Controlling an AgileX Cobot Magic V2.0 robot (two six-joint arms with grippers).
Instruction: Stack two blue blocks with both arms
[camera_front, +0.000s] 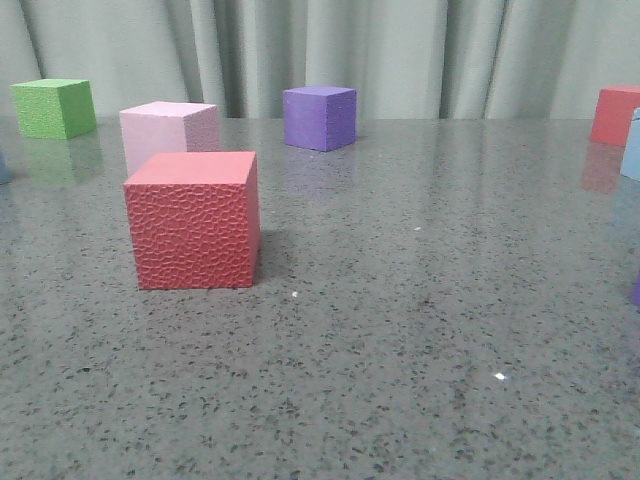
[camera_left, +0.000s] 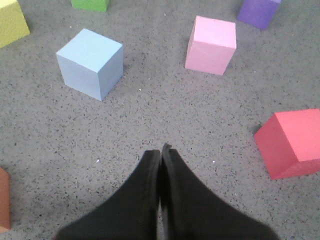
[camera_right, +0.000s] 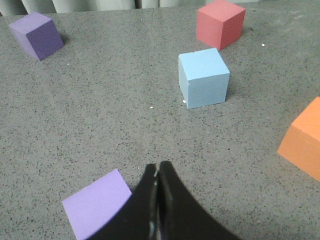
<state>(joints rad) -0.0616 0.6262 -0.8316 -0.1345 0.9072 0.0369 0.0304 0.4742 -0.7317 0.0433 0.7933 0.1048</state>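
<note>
Speckled grey stone worktop with foam cubes, backed by a pale pleated curtain.

No containers show. One blue block sits ahead of the left gripper, near a pink cube; the other blue block sits ahead of the right gripper, just beside a red cube. Both jaws are pressed together, holding nothing.

Speckled grey table bears scattered foam cubes
</note>
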